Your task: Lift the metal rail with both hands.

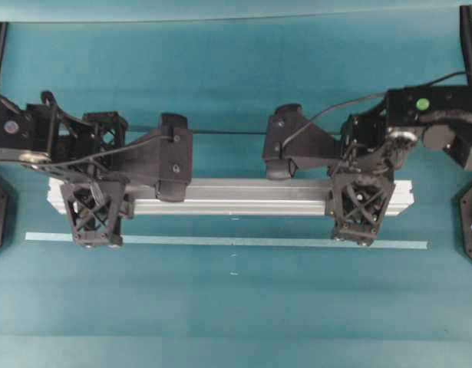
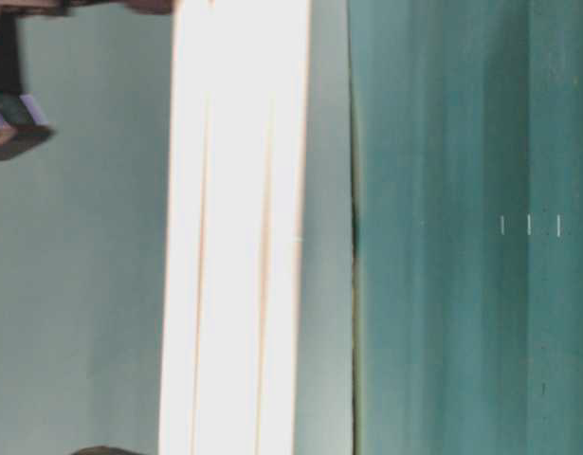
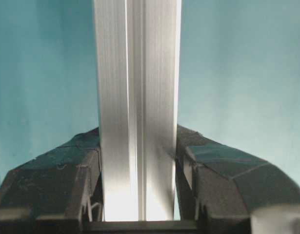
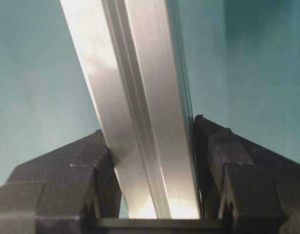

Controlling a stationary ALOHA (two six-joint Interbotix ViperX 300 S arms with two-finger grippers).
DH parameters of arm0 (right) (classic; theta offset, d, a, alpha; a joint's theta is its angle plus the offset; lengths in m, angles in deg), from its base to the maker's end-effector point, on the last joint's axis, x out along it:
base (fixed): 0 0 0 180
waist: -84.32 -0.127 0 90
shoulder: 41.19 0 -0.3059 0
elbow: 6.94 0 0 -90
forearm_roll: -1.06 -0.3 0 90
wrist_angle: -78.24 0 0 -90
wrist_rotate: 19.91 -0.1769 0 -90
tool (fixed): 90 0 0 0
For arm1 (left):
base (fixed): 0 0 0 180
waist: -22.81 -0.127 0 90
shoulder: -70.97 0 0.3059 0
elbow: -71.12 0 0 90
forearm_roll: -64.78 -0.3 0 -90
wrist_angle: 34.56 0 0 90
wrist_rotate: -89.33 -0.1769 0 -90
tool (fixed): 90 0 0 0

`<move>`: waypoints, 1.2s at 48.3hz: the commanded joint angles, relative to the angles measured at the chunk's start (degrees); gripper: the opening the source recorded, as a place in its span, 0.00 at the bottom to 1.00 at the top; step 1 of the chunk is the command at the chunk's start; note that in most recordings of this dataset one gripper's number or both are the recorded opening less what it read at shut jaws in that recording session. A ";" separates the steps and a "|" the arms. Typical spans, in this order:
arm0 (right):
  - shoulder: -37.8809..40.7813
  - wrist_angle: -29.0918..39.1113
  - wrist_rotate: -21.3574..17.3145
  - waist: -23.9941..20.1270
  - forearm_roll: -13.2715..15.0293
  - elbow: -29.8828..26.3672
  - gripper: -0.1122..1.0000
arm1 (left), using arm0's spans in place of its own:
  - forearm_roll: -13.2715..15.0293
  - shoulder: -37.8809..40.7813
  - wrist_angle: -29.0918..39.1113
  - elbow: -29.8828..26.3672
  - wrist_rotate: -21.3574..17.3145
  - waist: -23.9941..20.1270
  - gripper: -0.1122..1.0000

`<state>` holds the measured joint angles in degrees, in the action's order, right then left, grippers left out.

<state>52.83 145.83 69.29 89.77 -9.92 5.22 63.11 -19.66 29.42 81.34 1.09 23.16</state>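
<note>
With the left gripper (image 1: 94,244) and right gripper (image 1: 357,241) each clenched on the metal rail (image 1: 243,197) near its ends, well clear of the table (image 1: 236,307), I raise both evenly to keep it level.

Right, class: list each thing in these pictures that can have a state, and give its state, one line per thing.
metal rail: level, clamped near both ends.
left gripper: shut on the metal rail, fingers against its sides.
right gripper: shut on the metal rail, which runs slanted between its fingers.
tape strip: lying flat on the table, untouched.
</note>
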 commanded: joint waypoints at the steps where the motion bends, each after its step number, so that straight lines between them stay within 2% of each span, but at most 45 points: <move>1: 0.62 -1.85 -0.18 0.26 -0.18 1.23 0.47 | -0.18 -0.09 -2.72 0.35 0.00 0.35 0.37; 10: 1.49 -5.36 -0.09 0.00 -0.18 4.39 0.47 | -0.18 2.46 -9.23 3.78 0.09 0.35 0.37; 18: 2.37 -9.84 -0.26 -0.62 -0.18 6.50 0.47 | -0.18 4.83 -12.30 6.59 0.09 0.35 0.37; 32: 4.57 -14.68 -0.26 -1.85 -0.18 10.63 0.47 | -0.18 7.12 -16.44 9.76 0.70 0.35 0.37; 44: 5.89 -17.84 -0.18 -2.55 -0.18 12.04 0.47 | -0.18 8.35 -18.90 12.39 1.23 0.62 0.37; 58: 7.91 -22.06 -0.09 -2.64 -0.18 13.45 0.47 | -0.18 10.28 -20.48 12.74 1.23 1.41 0.37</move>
<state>60.30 124.82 69.47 86.95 -9.92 18.58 63.11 -9.38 9.20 94.44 2.41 24.04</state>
